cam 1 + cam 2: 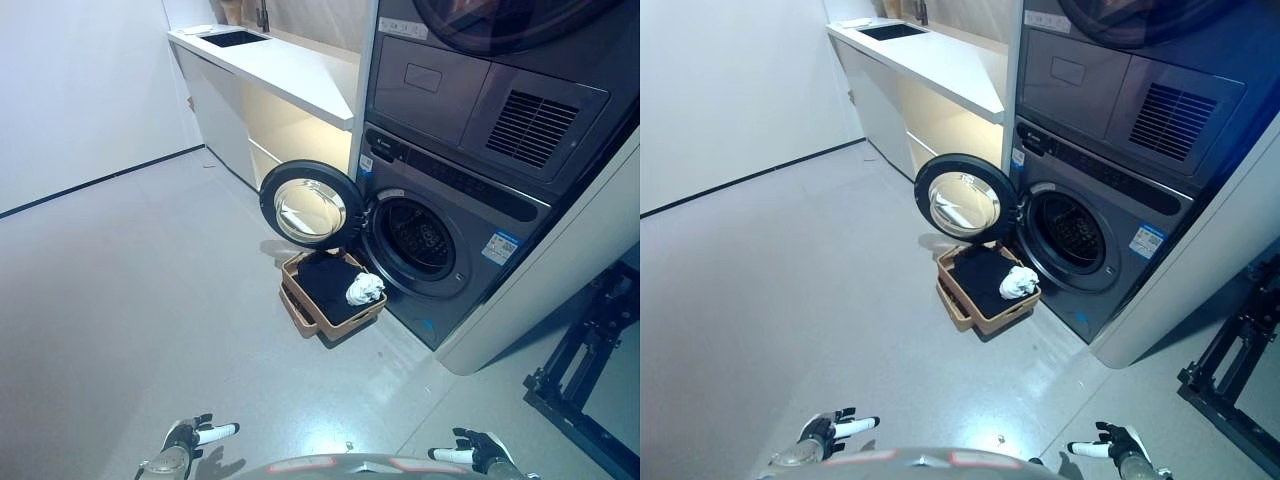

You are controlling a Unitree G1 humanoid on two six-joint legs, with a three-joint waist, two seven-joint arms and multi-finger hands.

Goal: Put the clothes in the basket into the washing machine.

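A tan basket (300, 300) stands on the floor in front of the grey washing machine (450, 235). It holds a dark garment (328, 283) and a white cloth (364, 289) at its right end. The machine's round door (310, 205) is swung open to the left, and the dark drum (420, 240) shows. My left hand (190, 436) and my right hand (470, 452) are low at the bottom edge, far from the basket, with fingers straight and holding nothing.
A white counter (285, 70) with a sink (235, 38) runs along the back left. A second grey appliance (510, 70) is stacked on the washer. A black metal frame (590, 370) stands at the right. Grey floor lies between me and the basket.
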